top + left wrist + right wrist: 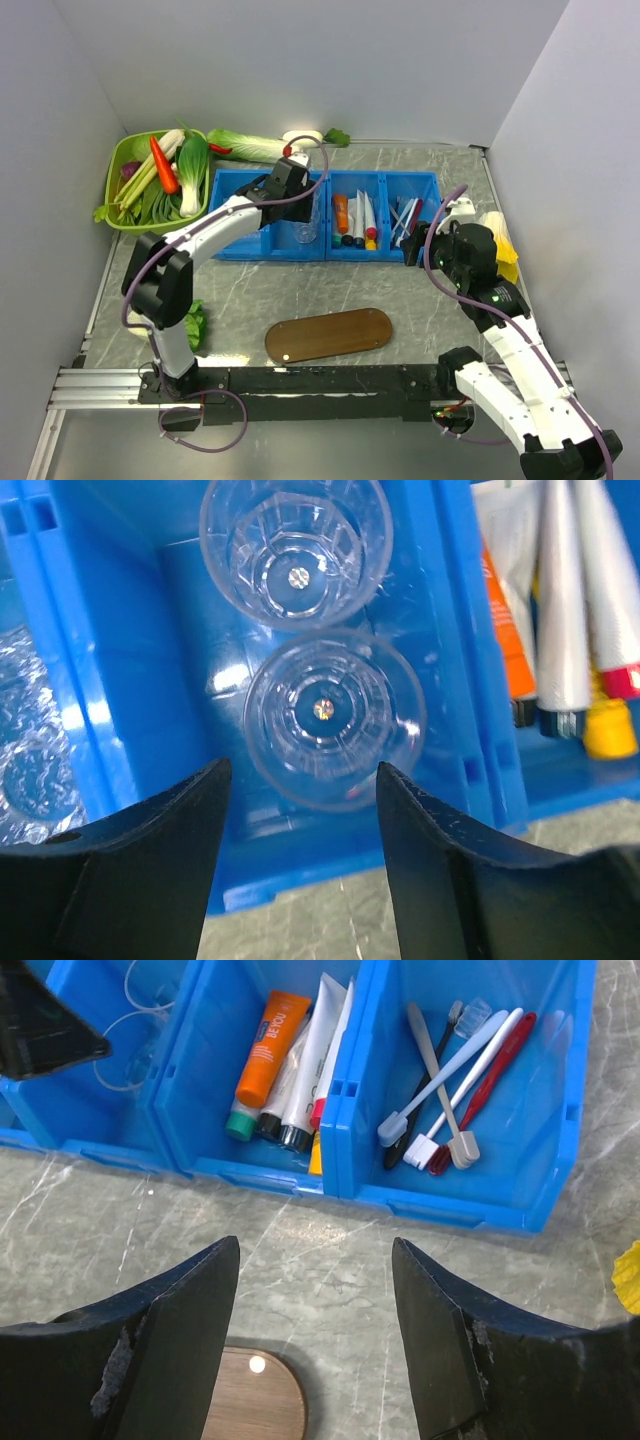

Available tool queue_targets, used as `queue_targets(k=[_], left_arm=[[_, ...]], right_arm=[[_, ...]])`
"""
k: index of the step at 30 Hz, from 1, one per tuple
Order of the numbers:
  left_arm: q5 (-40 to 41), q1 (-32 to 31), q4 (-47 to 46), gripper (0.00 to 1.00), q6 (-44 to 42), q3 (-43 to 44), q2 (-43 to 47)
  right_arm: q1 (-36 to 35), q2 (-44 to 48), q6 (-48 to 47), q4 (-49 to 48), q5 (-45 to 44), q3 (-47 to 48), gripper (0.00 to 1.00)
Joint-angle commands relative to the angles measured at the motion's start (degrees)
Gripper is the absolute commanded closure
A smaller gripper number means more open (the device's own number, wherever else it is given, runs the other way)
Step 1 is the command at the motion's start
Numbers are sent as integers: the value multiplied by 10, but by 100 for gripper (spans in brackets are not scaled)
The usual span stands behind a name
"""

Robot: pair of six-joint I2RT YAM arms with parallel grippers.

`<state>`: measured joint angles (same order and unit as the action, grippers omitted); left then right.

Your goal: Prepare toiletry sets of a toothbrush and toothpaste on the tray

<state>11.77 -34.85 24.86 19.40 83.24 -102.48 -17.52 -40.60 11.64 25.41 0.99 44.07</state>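
Observation:
The brown wooden tray (328, 335) lies bare on the table in front of four blue bins. White toothpaste tubes (315, 1050) lie beside an orange tube (265, 1045) in the third bin (355, 250) from the left. Several toothbrushes (450, 1080) lie in the right bin (470, 1215). My left gripper (303, 780) hovers open over the second bin (120, 630) from the left, its fingertips either side of the near edge of a clear cup (330, 715), with a visible gap to it. My right gripper (316, 1260) is open and empty above the table, between the bins and the tray's end (255, 1400).
A second clear cup (295, 550) stands behind the first. A green basket (118, 165) of vegetables sits at the back left, with a cabbage (250, 145) behind the bins. A yellow object (505, 250) lies at the right and a leafy green (195, 325) by the left arm's base.

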Motion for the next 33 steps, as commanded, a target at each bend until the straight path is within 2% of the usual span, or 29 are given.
queue_targets(k=[1, 9, 15, 24, 26, 33], left_arm=[[24, 0, 12, 37, 5, 36, -28], [29, 16, 26, 43, 12, 67, -74], [10, 28, 23, 56, 16, 70, -85], [-14, 33, 23, 85, 17, 73, -94], [-22, 35, 26, 99, 20, 75, -95], [-40, 36, 23, 99, 28, 71, -51]], right_arm=[[-7, 3, -7, -4, 1, 19, 30], [-9, 7, -10, -5, 3, 16, 29], [-14, 6, -12, -3, 1, 18, 28], [-26, -1, -17, 7, 2, 25, 26], [-32, -3, -19, 12, 1, 29, 26], [-53, -8, -33, 36, 5, 50, 25]])
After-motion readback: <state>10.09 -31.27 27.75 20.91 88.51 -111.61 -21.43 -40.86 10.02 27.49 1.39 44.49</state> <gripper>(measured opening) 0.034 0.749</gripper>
